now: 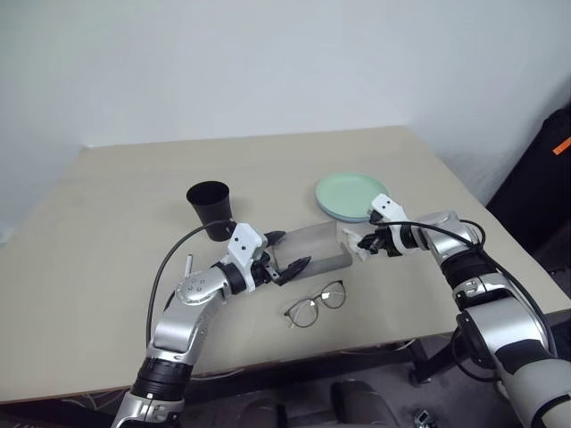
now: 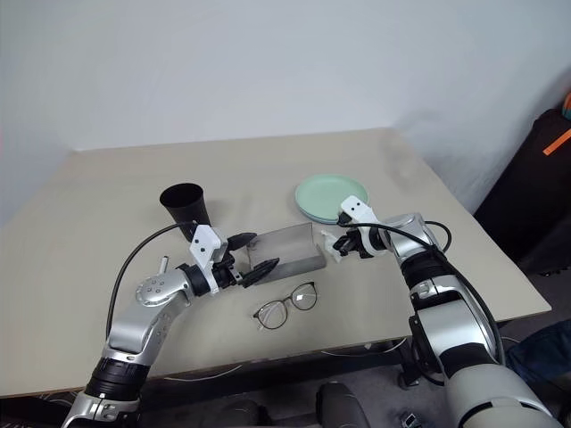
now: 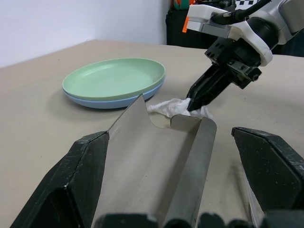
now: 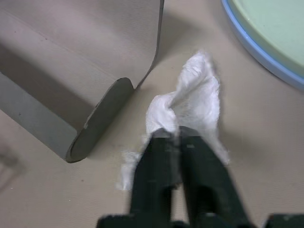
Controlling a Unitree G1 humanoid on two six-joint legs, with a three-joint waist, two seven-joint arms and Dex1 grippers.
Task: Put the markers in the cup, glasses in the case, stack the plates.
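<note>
Left eye view shows a tan table (image 1: 107, 267) with the things on it. The black cup (image 1: 210, 208) stands upright near the middle of the table. No markers can be seen sticking out of it.

The grey case (image 1: 314, 247) lies open in front of the cup. The left gripper (image 1: 287, 251) sits at the near end of the case with its jaws wide apart, one finger on each side of that end. It holds nothing.

The right gripper (image 4: 172, 142) is at the other end of the case. Its jaws are pressed together, pinching a crumpled white tissue (image 4: 194, 102). The tissue lies on the table just beside the case's rounded end.

The two plates (image 1: 351, 196) are already stacked. The mint green plate (image 3: 116, 78) sits on top of the light blue plate (image 3: 90, 101). They rest on the table just past the tissue.

The glasses (image 1: 316, 304) lie on the table in front of the case, close to the table's near edge. They are not in the case, and no gripper touches them.
</note>
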